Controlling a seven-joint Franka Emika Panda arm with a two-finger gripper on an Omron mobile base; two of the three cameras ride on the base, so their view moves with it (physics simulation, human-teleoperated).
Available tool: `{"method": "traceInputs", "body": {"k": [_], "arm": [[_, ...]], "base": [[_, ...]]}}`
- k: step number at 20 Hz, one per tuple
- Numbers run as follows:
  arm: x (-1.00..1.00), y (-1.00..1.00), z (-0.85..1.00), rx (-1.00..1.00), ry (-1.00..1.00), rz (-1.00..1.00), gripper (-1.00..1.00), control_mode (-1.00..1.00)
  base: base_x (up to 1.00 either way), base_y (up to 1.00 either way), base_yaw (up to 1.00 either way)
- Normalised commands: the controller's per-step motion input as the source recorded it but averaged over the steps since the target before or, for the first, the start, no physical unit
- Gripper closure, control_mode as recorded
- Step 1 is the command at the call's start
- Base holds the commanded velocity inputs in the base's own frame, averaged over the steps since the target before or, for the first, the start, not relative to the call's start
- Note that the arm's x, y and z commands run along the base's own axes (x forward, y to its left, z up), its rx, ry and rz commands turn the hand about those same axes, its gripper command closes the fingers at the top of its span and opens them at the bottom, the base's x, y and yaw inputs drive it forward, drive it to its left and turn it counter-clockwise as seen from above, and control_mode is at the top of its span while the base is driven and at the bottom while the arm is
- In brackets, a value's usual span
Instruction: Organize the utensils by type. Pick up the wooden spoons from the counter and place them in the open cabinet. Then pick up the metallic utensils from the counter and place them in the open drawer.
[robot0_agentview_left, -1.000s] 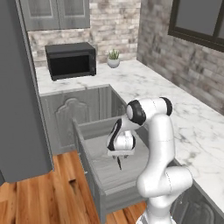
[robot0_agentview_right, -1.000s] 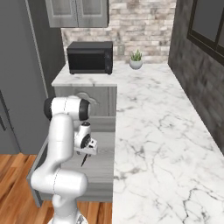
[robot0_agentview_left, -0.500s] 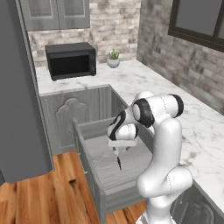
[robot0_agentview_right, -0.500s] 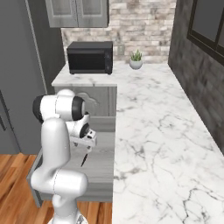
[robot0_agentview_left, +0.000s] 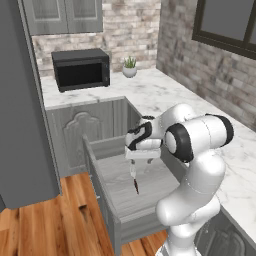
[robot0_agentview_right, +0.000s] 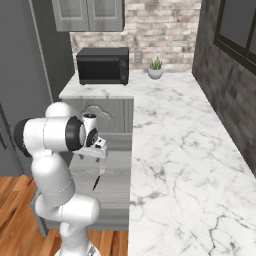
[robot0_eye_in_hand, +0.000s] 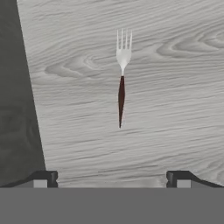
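Fork (robot0_eye_in_hand: 122, 76) free below wide-spread tool (robot0_eye_in_hand: 111, 177)

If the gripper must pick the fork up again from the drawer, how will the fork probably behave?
The fork looks thin and small, so probably light and stiff. It lies flat on the drawer floor, so it may slide rather than roll. The open gripper would have little height to pinch.

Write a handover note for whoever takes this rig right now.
Tool: open, holding nothing, over the open drawer.
Fork: silver tines, dark handle, on the drawer's wood-grain floor, apart from the tool.
Counter: no utensils visible on it.
Done: fork is in the drawer.
Left: the wooden spoons cannot be seen from here; check the cabinet before closing out.
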Motion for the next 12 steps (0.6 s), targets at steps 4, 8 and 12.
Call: {"method": "traceInputs", "body": {"k": [4, 8, 12], "arm": [[-0.39, 0.0, 0.8, -0.03, 0.0, 0.0, -1.0, -1.0], [-0.39, 0.0, 0.8, -0.06, 0.0, 0.0, -1.0, -1.0], [-0.19, 0.0, 0.8, -0.09, 0.17, 0.0, -1.0, -1.0]], "base": [[0.0, 0.0, 0.0], [0.0, 0.0, 0.0], [0.0, 0.0, 0.0]]}}
